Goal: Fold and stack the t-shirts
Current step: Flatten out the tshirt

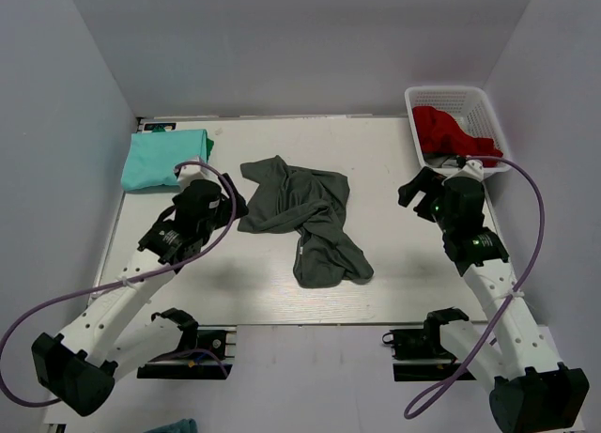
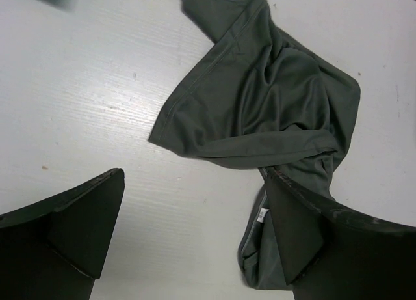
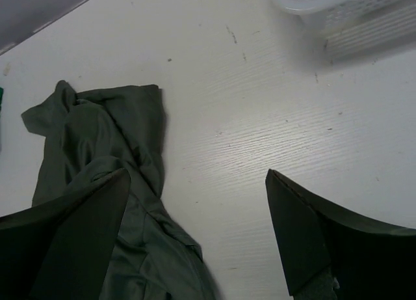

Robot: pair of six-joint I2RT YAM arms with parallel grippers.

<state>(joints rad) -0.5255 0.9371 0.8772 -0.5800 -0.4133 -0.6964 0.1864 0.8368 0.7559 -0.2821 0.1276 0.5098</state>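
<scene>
The green t-shirt (image 1: 160,161) lies folded to the far left of the grey t-shirt (image 1: 305,212), which is crumpled and not yet folded; the left hand (image 2: 194,209) and the right hand (image 3: 198,202) are wide open, empty.

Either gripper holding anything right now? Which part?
Nothing held: left gripper and right gripper are both open; the grey t-shirt lies crumpled on the table between them.

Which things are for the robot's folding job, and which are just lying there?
For the job:
dark grey t-shirt, crumpled in the middle of the table
mint-green t-shirt, lying flat and neat at the far left corner

Just lying about:
white basket, at the far right corner
red cloth inside the basket; I cannot tell whether it is a shirt
</scene>
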